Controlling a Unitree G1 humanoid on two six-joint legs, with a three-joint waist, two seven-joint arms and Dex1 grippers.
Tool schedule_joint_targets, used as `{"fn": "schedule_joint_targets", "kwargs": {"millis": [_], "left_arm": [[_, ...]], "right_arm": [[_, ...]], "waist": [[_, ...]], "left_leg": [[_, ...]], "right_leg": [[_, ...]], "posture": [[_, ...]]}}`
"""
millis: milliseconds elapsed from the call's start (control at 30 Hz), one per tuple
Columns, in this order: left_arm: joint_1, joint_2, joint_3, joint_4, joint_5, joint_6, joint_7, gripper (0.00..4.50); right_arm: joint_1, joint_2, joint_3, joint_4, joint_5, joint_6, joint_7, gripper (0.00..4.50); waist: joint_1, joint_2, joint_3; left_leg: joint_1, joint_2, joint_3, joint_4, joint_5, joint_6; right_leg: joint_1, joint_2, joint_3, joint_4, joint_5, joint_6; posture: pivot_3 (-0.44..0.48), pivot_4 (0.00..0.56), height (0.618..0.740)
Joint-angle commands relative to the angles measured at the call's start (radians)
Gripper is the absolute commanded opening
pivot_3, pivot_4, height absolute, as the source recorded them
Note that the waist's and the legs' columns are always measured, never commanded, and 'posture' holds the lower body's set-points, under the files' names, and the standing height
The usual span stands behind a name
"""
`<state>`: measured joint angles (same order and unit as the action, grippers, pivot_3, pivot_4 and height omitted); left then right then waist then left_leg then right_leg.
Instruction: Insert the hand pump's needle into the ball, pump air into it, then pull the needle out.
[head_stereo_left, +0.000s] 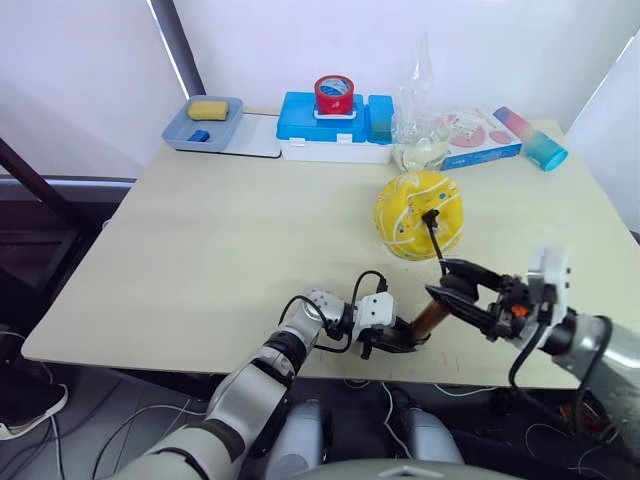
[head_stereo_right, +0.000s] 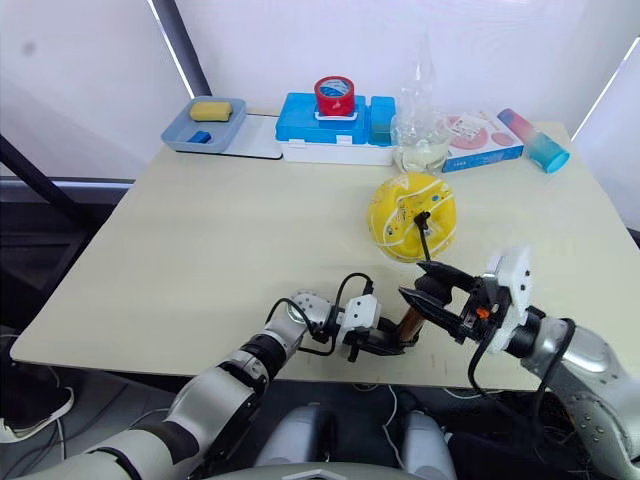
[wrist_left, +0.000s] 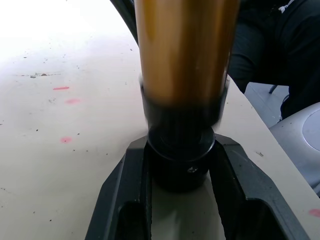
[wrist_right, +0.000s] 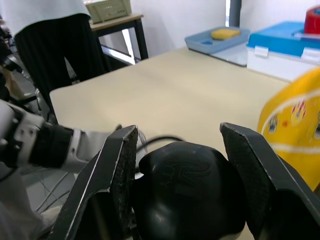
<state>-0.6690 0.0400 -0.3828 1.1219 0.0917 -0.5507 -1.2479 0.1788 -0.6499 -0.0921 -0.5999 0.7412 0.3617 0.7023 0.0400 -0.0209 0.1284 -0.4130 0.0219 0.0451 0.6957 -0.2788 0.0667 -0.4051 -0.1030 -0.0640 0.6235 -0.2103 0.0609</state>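
While the needle itself is hidden at the ball (head_stereo_left: 418, 214), we see the left gripper (head_stereo_left: 392, 338) clamp the hand pump (head_stereo_left: 432, 318) base and the right gripper (head_stereo_right: 432, 297) clasp its handle, ball at 12 o'clock; the hose (head_stereo_left: 433, 236) reaches it.

ball (head_stereo_left: 417, 213): yellow, white stripes | hand pump (head_stereo_left: 432, 318): copper-brown, black ends
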Motion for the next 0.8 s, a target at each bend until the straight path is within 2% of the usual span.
{"fn": "schedule_joint_targets", "kwargs": {"millis": [33,167,467,800], "left_arm": [[0.029,-0.013,-0.032,0.034,0.042,-0.003,-0.049,1.11],[0.028,-0.040,-0.036,0.017,0.028,-0.015,-0.095,1.11],[0.024,-0.104,-0.052,0.000,0.029,-0.028,-0.171,1.11],[-0.001,-0.152,-0.058,0.041,0.067,-0.020,-0.120,1.11]], "right_arm": [[0.036,0.008,0.010,0.050,-0.088,-0.037,0.015,2.15],[0.074,0.012,-0.024,0.046,-0.091,-0.071,0.033,2.15],[0.160,-0.033,-0.207,-0.040,0.038,-0.073,0.103,2.15],[0.173,-0.068,-0.367,-0.037,0.096,-0.066,0.124,2.15]], "waist": [[0.000,0.000,0.000],[0.002,0.001,-0.001],[0.005,0.004,0.000],[0.002,0.007,0.003]], "left_leg": [[0.000,0.000,0.000,0.000,0.000,0.000],[0.000,0.000,-0.001,0.000,-0.001,0.001],[-0.002,-0.001,0.001,0.000,-0.003,0.004],[-0.002,-0.001,0.001,0.000,-0.003,0.004]], "right_leg": [[0.000,0.000,0.000,0.000,0.000,0.000],[0.000,0.000,-0.001,-0.001,0.000,0.000],[0.000,-0.002,-0.002,-0.003,0.000,0.000],[0.000,-0.001,-0.001,-0.003,0.000,0.001]], "posture": [[0.000,0.150,0.737],[0.000,0.150,0.737],[0.000,0.150,0.737],[0.000,0.150,0.737]]}}
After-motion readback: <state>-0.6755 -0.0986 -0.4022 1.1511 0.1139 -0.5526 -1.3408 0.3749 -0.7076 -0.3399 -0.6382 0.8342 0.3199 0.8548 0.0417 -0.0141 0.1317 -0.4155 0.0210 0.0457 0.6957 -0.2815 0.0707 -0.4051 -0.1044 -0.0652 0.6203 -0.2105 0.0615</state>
